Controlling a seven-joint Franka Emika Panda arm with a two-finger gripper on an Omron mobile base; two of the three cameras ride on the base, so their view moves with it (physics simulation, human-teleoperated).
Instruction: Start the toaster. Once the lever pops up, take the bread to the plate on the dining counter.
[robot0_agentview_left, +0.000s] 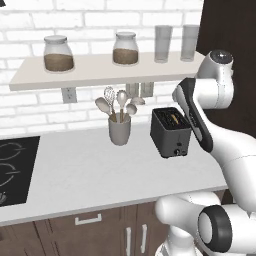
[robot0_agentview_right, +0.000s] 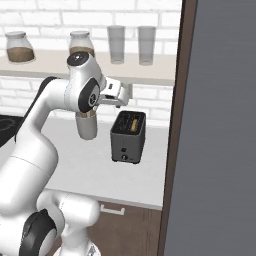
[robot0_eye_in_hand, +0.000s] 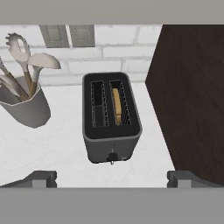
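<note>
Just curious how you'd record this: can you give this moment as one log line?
stage: waiting for bread to pop up | bread: in right slot | fingers: spread wide, above toaster, holding nothing | lever: pressed down

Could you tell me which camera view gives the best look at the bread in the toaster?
The hand view: it looks straight down into the toaster, showing the bread standing in the right-hand slot. Both base views catch only a tan sliver at the toaster's top.
</note>
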